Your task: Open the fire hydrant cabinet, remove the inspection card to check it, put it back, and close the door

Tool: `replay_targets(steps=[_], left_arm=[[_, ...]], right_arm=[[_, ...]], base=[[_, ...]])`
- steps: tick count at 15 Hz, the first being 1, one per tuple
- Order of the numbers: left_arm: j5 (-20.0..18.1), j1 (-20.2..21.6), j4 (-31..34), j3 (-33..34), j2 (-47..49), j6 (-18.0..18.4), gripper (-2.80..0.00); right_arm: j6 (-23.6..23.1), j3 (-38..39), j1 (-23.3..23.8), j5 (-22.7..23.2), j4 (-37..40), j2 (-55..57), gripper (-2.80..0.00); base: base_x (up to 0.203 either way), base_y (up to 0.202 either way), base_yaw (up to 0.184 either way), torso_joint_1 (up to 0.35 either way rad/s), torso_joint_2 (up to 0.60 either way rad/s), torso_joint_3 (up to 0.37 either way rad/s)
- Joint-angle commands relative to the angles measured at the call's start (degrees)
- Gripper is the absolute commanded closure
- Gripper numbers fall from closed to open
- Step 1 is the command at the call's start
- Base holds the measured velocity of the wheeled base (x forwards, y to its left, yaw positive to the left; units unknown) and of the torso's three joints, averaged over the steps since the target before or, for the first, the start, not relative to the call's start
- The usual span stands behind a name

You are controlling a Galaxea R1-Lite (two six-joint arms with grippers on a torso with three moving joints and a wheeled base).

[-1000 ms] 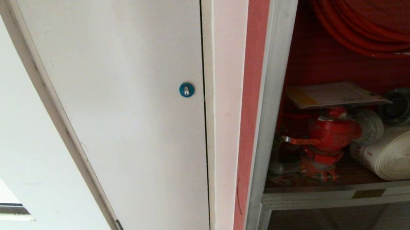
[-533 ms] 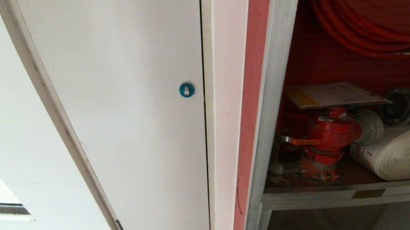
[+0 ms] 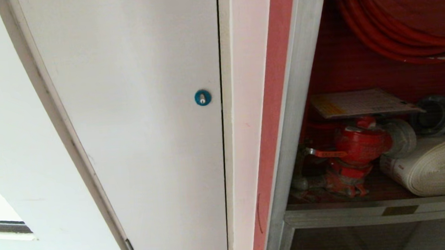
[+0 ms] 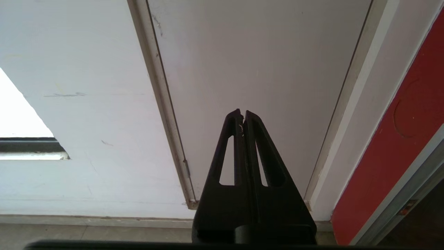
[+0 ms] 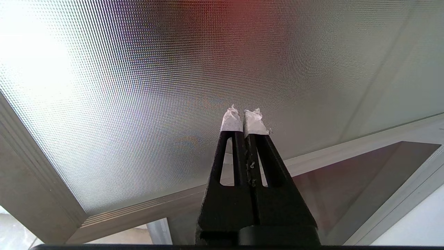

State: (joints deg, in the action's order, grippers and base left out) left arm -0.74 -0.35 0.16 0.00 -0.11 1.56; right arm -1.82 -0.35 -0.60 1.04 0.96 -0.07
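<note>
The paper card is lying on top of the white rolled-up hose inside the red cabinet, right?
Not quite. The head view shows the inspection card lying on top of the red valve, not the white rolled hose, which sits lower and to the right of it. It is inside the red fire hydrant cabinet.

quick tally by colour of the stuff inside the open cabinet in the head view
red: 2, the coiled red hose reel and the red metal valve
white: 2, the flat whitish inspection card lying on the valve and the white rolled hose
total: 4
</note>
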Motion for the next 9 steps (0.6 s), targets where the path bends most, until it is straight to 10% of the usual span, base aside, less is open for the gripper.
replay_targets(steps=[1, 9], left_arm=[[0.04, 0.0, 0.02, 0.0, 0.11, -0.24, 0.0], [0.13, 0.0, 0.02, 0.0, 0.11, -0.77, 0.0]], right_arm=[[-0.03, 0.0, -0.02, 0.02, 0.0, 0.07, 0.0], [-0.03, 0.0, -0.02, 0.02, 0.0, 0.07, 0.0]], base=[[0.0, 0.0, 0.0, 0.0, 0.0, 0.0], [0.0, 0.0, 0.0, 0.0, 0.0, 0.0]])
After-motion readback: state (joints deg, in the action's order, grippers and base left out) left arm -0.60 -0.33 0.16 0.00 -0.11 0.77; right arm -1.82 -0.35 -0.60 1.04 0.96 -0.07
